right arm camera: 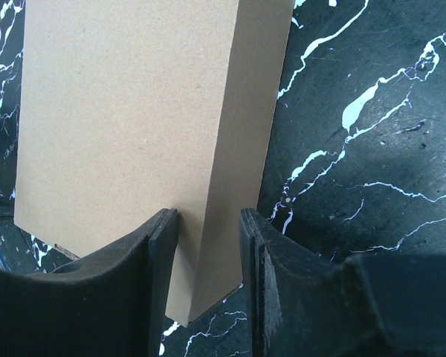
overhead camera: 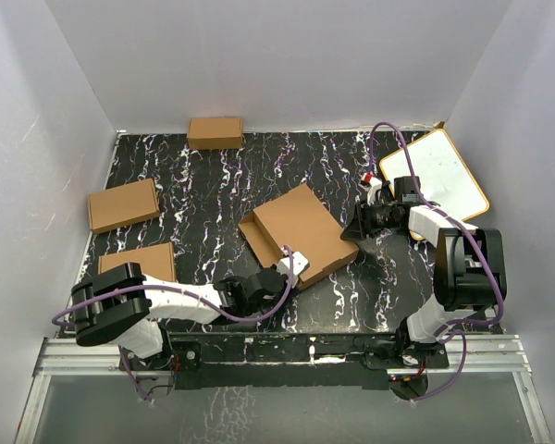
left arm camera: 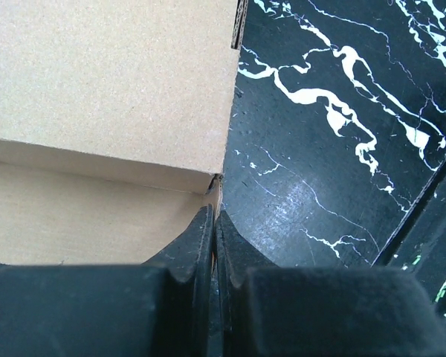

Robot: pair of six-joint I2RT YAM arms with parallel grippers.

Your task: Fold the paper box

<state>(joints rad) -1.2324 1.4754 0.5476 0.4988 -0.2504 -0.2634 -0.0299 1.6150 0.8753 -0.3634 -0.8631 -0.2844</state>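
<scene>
Black marbled tabletop (overhead camera: 203,185) below: right gripper (right arm camera: 207,245) clamps the paper box (overhead camera: 301,227), a matte brown cardboard slab; left gripper (left arm camera: 214,223) pinched shut, box corner at its tips.

Each arm is a chain of white rounded links and chunky black joint housings. Well back from the hand, the left arm (overhead camera: 180,298) carries a large black motor block (overhead camera: 111,305), and the right arm (overhead camera: 435,222) has one like it. A purple cable (overhead camera: 259,320) runs back from behind the left hand (left arm camera: 214,223). A second purple cable (overhead camera: 409,153) arcs behind the right hand (right arm camera: 207,223), next to a small red mark (overhead camera: 368,178). The fingers (right arm camera: 156,260) are matte black and curved, with layered edges.
</scene>
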